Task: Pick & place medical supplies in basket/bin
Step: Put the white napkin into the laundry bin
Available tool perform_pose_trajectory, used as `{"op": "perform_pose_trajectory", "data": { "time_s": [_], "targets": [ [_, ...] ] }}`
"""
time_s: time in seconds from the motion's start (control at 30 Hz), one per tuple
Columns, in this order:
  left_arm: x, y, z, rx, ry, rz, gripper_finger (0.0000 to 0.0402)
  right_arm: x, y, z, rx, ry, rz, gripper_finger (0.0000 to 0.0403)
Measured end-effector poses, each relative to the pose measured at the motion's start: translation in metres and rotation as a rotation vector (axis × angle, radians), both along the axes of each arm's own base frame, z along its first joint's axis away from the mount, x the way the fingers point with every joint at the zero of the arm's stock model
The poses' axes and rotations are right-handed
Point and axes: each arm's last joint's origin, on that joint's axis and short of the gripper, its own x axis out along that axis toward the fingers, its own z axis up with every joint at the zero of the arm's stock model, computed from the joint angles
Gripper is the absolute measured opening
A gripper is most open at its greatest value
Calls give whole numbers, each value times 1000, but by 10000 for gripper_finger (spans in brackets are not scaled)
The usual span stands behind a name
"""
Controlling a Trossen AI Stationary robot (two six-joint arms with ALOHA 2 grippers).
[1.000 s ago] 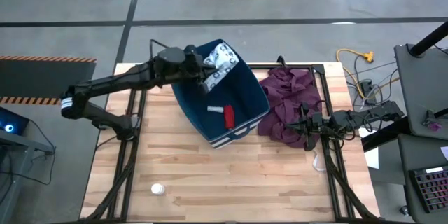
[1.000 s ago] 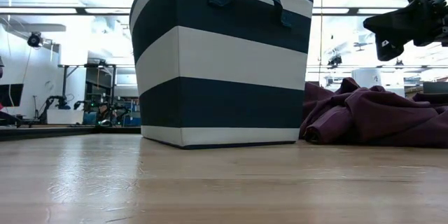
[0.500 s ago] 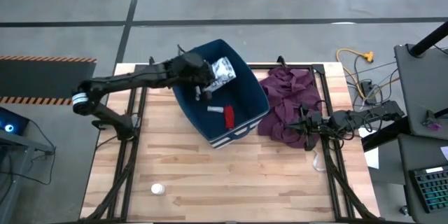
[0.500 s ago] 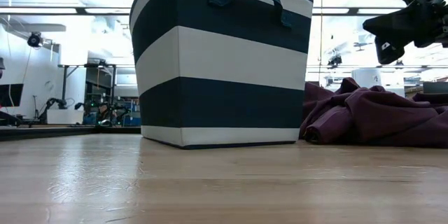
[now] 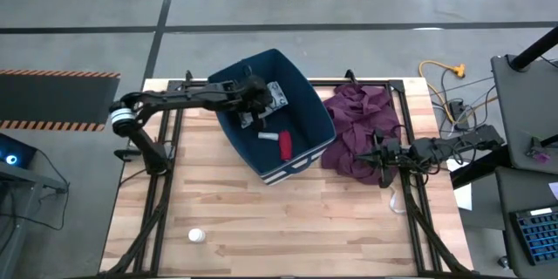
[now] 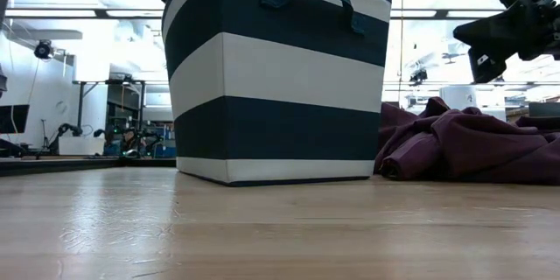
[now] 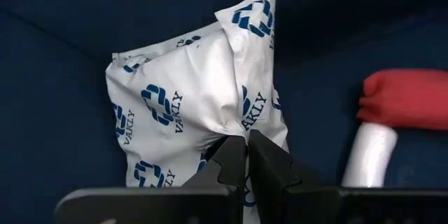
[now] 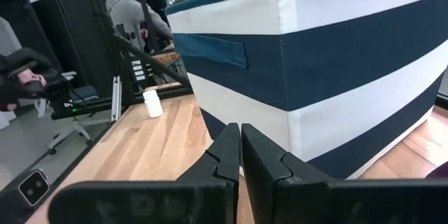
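The navy bin (image 5: pixel 307 112) with white stripes (image 6: pixel 280 79) stands mid-table. My left gripper (image 5: pixel 255 110) reaches down inside it, shut on the grey-white patterned packet (image 5: pixel 275 96), which fills the left wrist view (image 7: pixel 189 105). The red roll (image 5: pixel 285 145) (image 7: pixel 406 98) and the small white cylinder (image 5: pixel 266 135) (image 7: pixel 371 157) lie on the bin's floor. The white round container (image 5: pixel 196 236) (image 8: pixel 151 103) stands on the table near its near-left corner. My right gripper (image 5: pixel 377 159) (image 8: pixel 240 140) is shut and waits over the maroon cloth at the table's right. My left gripper pinches the packet between its two fingers at a creased edge (image 7: pixel 241 127), where the wrapper puckers. The fingers slant down into the bin from the table's left. The packet stands out beyond the fingertips toward the bin's inner wall (image 7: pixel 70 42); whether it rests on the floor cannot be told.
The maroon cloth (image 5: pixel 362 126) (image 6: pixel 472 144) lies heaped to the right of the bin, touching its side. Bare wooden table (image 5: pixel 288 227) stretches in front of the bin. Black frame rails run along the table's left and right sides. People show in the room behind.
My left gripper has carried the packet from above the bin's far rim down into the bin, staying shut on it. The arm has swung a little toward the table's right. The packet now sits lower, inside the walls.
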Motion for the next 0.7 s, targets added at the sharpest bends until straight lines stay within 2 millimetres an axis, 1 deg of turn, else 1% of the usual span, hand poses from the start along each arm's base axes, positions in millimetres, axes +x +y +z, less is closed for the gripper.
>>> {"op": "perform_pose_trajectory", "data": {
  "time_s": [0.17,0.3,0.53,0.63,0.7],
  "targets": [
    [6,4,-18,-7,57,7,0,1,0,-1,3,16,0,8],
    [10,5,-28,-21,91,6,0,2,1,-2,30,28,-1,8],
    [11,8,-35,-22,112,9,3,3,1,-5,100,54,-4,8],
    [11,8,-35,-23,112,9,16,4,1,-5,94,62,-5,8],
    [11,8,-35,-24,112,7,33,4,1,-6,91,65,-8,8]
  ]
}}
